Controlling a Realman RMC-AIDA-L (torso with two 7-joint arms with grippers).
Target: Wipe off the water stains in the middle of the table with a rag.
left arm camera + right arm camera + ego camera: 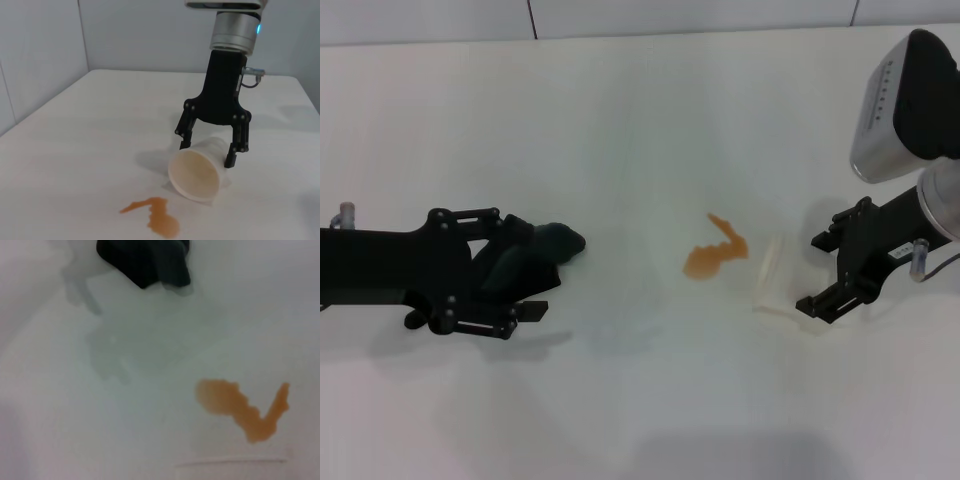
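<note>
My left pincer (525,285) hovered open over the soft, folded dark rag (542,250) on the smooth white desk (620,120), left of the amber water stains (715,256). My right pincer (825,275) straddled a tipped translucent cup (772,277), spread wide.

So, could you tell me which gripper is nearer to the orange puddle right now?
Right. The right gripper straddles the tipped cup just beside the water stains; the left gripper, open over the rag, is farther away across bare table.
</note>
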